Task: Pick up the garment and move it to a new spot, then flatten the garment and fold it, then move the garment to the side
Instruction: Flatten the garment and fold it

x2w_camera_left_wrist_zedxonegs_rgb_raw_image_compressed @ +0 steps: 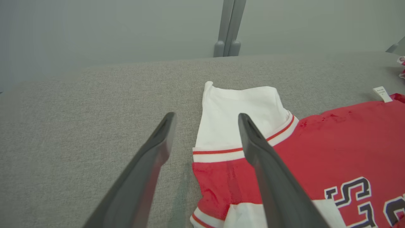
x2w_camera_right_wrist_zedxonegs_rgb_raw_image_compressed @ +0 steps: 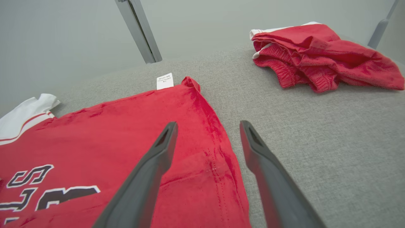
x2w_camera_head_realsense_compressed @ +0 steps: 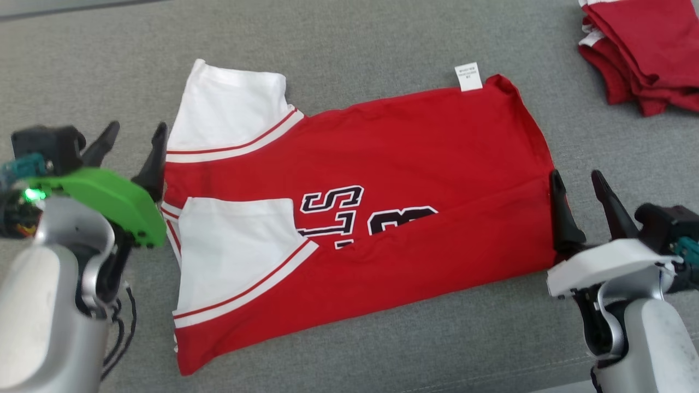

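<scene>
The left end effector (x2w_camera_head_realsense_compressed: 136,131) stands open and holds nothing. In the left wrist view (x2w_camera_left_wrist_zedxonegs_rgb_raw_image_compressed: 205,118) its two dark fingers straddle the garment's (x2w_camera_left_wrist_zedxonegs_rgb_raw_image_compressed: 348,142) edge, one over bare grey surface (x2w_camera_left_wrist_zedxonegs_rgb_raw_image_compressed: 79,110), the other over the cloth where a white sleeve meets the red body. Whether that finger touches the fabric I cannot tell.

The right end effector (x2w_camera_head_realsense_compressed: 575,176) is open too, and empty. Seen from its own wrist (x2w_camera_right_wrist_zedxonegs_rgb_raw_image_compressed: 208,125), one finger lies over the red hem end and the other over the bare surface just beside it.

Between the two lies the garment (x2w_camera_head_realsense_compressed: 409,153) — a red jersey with white sleeves, folded lengthwise and lying flat across the middle of the surface (x2w_camera_head_realsense_compressed: 355,33). Its sleeves are at the left end: the far sleeve (x2w_camera_head_realsense_compressed: 229,109) spreads out onto the grey, and the near sleeve (x2w_camera_head_realsense_compressed: 235,245) is folded in over the red body. Black lettering (x2w_camera_head_realsense_compressed: 338,213) outlined in white shows partly, cut off by a fold line. A small white label (x2w_camera_head_realsense_compressed: 468,76) sticks out from the far edge near the right end.

Well apart, at the far right corner, sits a pile of red clothes (x2w_camera_head_realsense_compressed: 644,49) with white trim — loosely stacked and rumpled in the right wrist view (x2w_camera_right_wrist_zedxonegs_rgb_raw_image_compressed: 316,53).
</scene>
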{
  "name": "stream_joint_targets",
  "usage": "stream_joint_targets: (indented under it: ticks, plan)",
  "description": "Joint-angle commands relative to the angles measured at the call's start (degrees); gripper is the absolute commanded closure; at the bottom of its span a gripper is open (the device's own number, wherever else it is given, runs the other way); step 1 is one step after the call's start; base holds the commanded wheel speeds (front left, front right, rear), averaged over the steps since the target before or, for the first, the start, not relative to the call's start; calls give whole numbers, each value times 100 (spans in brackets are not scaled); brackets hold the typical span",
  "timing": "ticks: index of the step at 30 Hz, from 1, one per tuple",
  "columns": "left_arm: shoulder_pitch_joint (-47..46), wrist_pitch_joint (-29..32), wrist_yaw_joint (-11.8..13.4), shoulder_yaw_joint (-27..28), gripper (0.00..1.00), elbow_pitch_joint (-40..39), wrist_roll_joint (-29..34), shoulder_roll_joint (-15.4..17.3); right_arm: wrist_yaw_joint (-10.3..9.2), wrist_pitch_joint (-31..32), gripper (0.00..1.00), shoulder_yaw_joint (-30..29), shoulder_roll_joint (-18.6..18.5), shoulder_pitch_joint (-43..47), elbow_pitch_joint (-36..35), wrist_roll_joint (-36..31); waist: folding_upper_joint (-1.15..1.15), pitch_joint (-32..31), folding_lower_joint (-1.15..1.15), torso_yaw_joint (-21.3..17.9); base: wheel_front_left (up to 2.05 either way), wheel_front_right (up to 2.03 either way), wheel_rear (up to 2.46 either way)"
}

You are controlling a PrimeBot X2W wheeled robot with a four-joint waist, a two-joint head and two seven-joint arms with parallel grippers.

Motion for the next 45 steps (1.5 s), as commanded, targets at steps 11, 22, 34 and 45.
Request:
stream_joint_targets:
  ticks: [11, 22, 34, 45]
  plan:
    - [-2164, 1589, -358, -222, 0, 1064, -61, 664, -9, -232, 0, 653, -9, -1021, 43, 51, 0, 1302, 0, -768, 0, 0, 0]
    - [-2768, 2860, -260, -183, 0, 1403, -389, 926, -9, -505, 0, 845, -9, -1346, 350, 168, 0, 1562, 0, -1015, 0, 0, 0]
    - [-2739, 2951, -72, -164, 100, 1444, -349, 1058, -9, -636, 0, 880, -9, -1501, 559, 172, 0, 1538, 0, -1123, 0, 0, 0]
    - [-2814, 2304, -183, -196, 100, 1181, -454, 751, -9, 254, 0, 920, -178, -2832, 956, -669, 0, 1351, 0, -704, 0, 0, 0]
